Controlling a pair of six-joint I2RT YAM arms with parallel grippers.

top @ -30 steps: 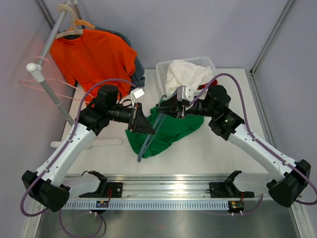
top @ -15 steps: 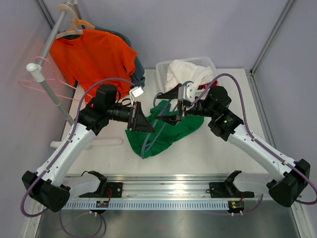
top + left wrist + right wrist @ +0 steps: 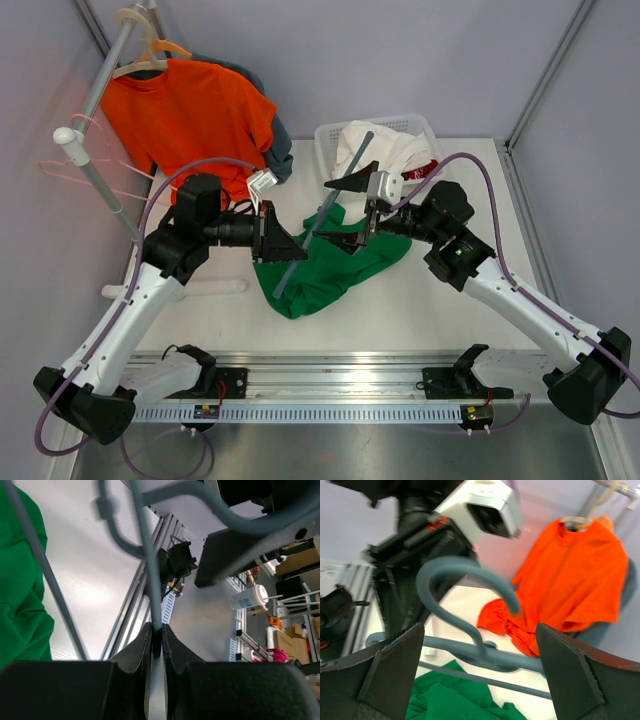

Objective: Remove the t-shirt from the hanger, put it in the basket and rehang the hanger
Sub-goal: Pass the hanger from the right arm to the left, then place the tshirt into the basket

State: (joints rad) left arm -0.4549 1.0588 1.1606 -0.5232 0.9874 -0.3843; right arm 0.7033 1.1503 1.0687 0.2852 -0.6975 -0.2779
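Top external view: white table (image 3: 430,300) is overlain by the heaped green t-shirt (image 3: 335,270), fully freed. Grey hanger (image 3: 318,213), low end already cleared, is clamped aslant above it by left gripper (image 3: 156,642); right gripper (image 3: 348,208) is spread wide.

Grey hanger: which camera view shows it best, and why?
The top external view: the hanger shows at full length between both arms. The left wrist sees only wire pinched in its tool; the right wrist, mainly the hook.
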